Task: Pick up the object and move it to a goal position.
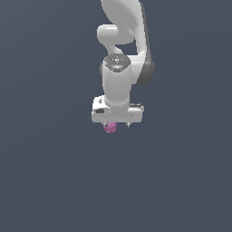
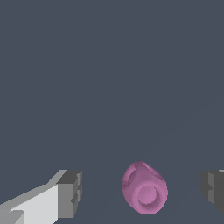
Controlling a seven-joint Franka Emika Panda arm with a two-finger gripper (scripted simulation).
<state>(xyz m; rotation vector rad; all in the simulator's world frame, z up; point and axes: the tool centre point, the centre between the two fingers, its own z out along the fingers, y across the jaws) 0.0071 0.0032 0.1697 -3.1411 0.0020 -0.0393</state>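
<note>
At centre of the exterior view, against a plain dark grey ground: white Panda arm [image 1: 121,50] hanging down from twelve o'clock, ending in a wide white claw [image 1: 117,125]. Just beneath the claw body, toward seven o'clock of it: small pink-magenta object [image 1: 110,128], lumpy and roughly round, much narrower than the claw. No goal marker visible anywhere.

In the wrist view, going left to right: first one finger [image 2: 69,194], white with a dark grey pad; then a clear gap; then the object [image 2: 144,194], showing a rounded body with a dimpled end facing the camera; then another gap; then the second pad, cut off by the picture's edge. Jaws standing apart, touching nothing. Object appearing between them in the picture, nearer the far pad than the near one, yet free of both.

Impossible to tell whether the object rests on a bench or floor; no edge or shadow visible, only uniform grey.

Likely step in hand: lining up for the grasp, with the claw open and not yet lowered around the object. Next move probably calling for lowering the claw around the object and closing both fingers until the pads pinch the ball, then lifting and carrying toward the goal. Care worth taking over the off-centre position and the rounded shape, since either could let the ball roll or squirt out during closing.
</note>
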